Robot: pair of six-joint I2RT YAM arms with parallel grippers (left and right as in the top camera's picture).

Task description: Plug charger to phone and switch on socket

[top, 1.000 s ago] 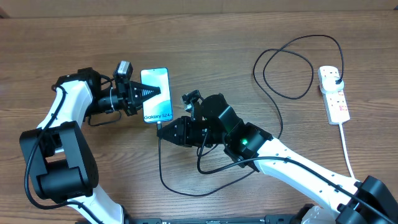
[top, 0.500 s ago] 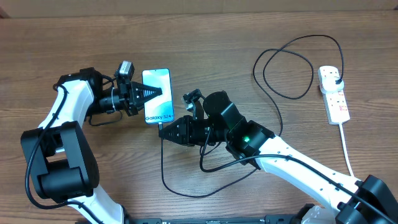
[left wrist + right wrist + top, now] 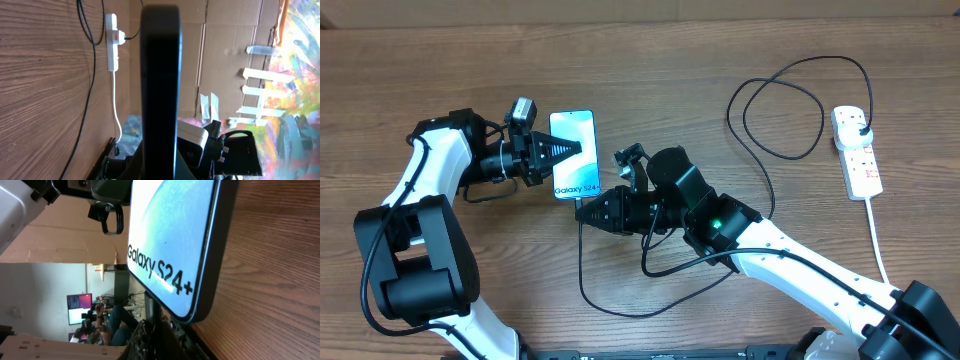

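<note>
Blue phone (image 3: 579,178) sits pinched in the left gripper (image 3: 569,150) above the wooden table (image 3: 680,70). Just beside its bottom end, the right gripper (image 3: 586,212) squeezes the charger (image 3: 582,275) tip. The white socket (image 3: 856,150) lies far off.

Overhead cam: straight down from high up, covers the whole table (image 3: 650,60), phone (image 3: 582,128) and socket (image 3: 856,150). Left wrist cam: low, rolled sideways, faces the socket across the tabletop. Right wrist cam: hard up against the phone screen. Overhead shares both.
</note>
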